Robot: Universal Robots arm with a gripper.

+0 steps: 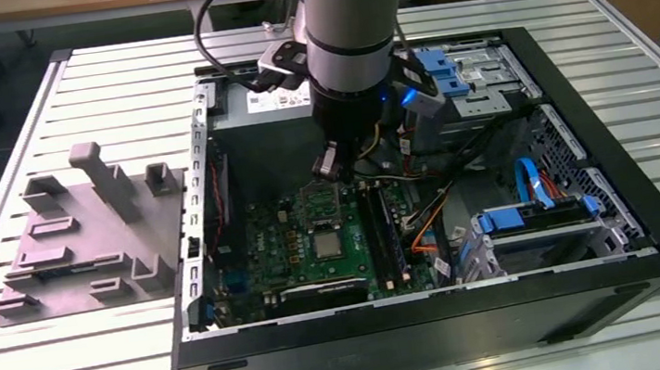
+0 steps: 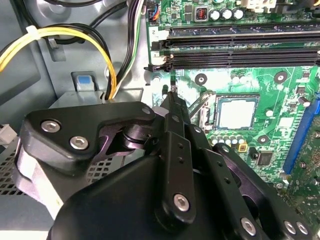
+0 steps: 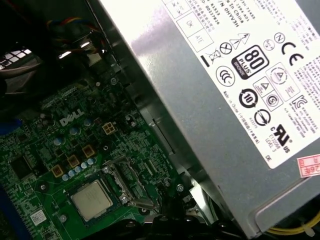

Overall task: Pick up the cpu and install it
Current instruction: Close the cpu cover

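Hand: the hand [image 2: 172, 90] hangs inside the open computer case [image 1: 640, 285], its black fingers drawn together to a thin tip with no gap and nothing between them, as the second wrist view shows.
Hand's place: its tip stands just beside the socket [image 2: 235, 112], over the green motherboard [image 2: 280, 90], not touching the chip.
Cpu: the cpu [image 2: 238, 113] lies flat in the socket, beside its open silver frame; in the first wrist view it [image 3: 91, 201] sits square and level, and in the exterior view it [image 1: 330, 243] shows mid-board.
Handling: I judge it light, stiff and thin, with a smooth metal top that gives little purchase. The underside contacts are likely fragile, so any hold belongs on two opposite edges of the pale rim, kept level.
Arm pose: the arm [image 1: 349, 24] comes down nearly upright from above, wrist pointed into the case beside the power supply [image 3: 235, 100].
Farther off: a grey fixture [image 1: 87, 236] rests on the slatted bench [image 1: 52, 366], right beside the case.
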